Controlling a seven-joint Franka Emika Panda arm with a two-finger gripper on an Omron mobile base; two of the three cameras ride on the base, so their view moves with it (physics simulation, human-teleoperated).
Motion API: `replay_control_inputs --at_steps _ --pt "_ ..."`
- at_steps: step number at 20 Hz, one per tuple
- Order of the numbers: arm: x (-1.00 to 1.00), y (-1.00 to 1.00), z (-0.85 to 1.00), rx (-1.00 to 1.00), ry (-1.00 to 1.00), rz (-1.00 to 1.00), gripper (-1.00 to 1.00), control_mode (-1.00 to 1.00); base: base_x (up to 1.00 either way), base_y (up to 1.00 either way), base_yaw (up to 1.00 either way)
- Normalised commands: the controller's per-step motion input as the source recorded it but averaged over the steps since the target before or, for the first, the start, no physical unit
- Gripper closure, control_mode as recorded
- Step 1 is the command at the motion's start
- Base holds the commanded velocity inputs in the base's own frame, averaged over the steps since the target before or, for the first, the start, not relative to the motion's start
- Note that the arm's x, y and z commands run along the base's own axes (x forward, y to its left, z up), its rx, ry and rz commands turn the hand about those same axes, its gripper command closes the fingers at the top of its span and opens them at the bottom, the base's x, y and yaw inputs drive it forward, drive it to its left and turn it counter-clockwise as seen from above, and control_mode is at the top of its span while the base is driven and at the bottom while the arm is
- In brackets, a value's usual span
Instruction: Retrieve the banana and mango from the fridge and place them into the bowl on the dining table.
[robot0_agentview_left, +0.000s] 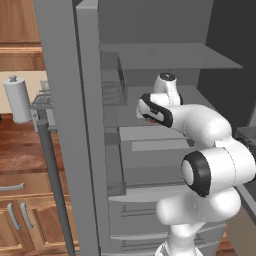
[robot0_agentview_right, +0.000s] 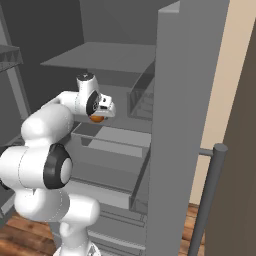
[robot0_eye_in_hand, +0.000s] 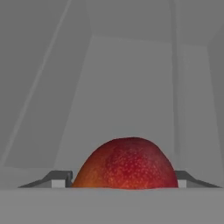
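Observation:
The mango (robot0_eye_in_hand: 127, 164), roundish and orange-red, sits between my two fingertips (robot0_eye_in_hand: 59, 179) in the hand view and touches both. My gripper (robot0_agentview_right: 101, 114) reaches into the open grey fridge (robot0_agentview_right: 180, 125) and is shut on the mango (robot0_agentview_right: 96, 119), just above a grey drawer (robot0_agentview_right: 115, 137) and below a shelf (robot0_agentview_right: 100, 60). In the left base view the arm's wrist (robot0_agentview_left: 156, 111) covers most of the hand. The banana, the bowl and the dining table are out of view.
The open fridge door (robot0_agentview_left: 65, 110) with its long bar handle (robot0_agentview_left: 50, 170) stands at the arm's left; the other door's handle (robot0_agentview_right: 207, 200) is at the right. A paper towel roll (robot0_agentview_left: 17, 100) and wooden cabinets (robot0_agentview_left: 20, 215) lie beyond the left door.

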Motion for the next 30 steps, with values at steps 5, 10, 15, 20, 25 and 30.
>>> replay_control_inputs --at_steps 5,10,15,20,25,30 --pt "-1.00 -0.26 0.31 0.00 -0.11 0.00 1.00 -1.00 0.00 0.00 0.00" --pt "-1.00 -0.20 0.47 0.00 -0.13 0.00 1.00 -1.00 0.00 0.00 0.00" --pt "-1.00 -0.15 0.46 0.00 -0.15 0.00 1.00 -1.00 0.00 0.00 0.00" --pt "-0.89 -0.03 0.45 0.00 -0.12 0.00 1.00 -1.00 0.00 0.00 0.00" --pt "-0.19 0.00 0.07 0.00 -0.02 0.00 1.00 1.00 -0.80 0.00 0.00" --pt "0.00 0.00 0.00 0.00 0.00 0.00 1.00 1.00 -1.00 0.00 0.00"
